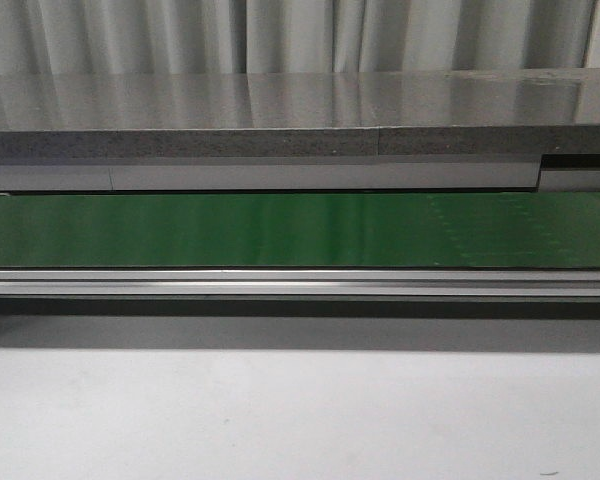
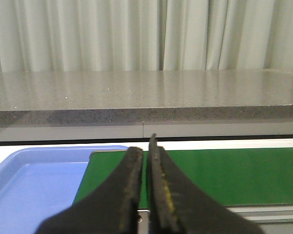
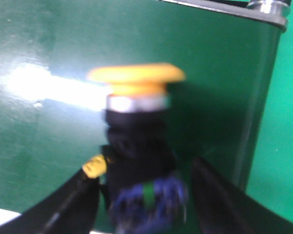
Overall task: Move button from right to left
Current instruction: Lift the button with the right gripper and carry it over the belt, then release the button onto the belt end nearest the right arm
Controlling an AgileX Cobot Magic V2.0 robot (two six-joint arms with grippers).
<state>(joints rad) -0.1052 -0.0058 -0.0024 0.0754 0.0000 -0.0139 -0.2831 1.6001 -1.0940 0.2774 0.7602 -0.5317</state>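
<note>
We see the button [image 3: 139, 146] blurred between our right gripper's [image 3: 146, 195] spread fingers, grasp unclear, while our left gripper [image 2: 147, 165] is clenched.

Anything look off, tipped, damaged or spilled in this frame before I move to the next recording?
Nothing stands out. The button sits between the right gripper's spread fingers over the green belt, though the picture is blurred. The blue tray shows no spill.
</note>
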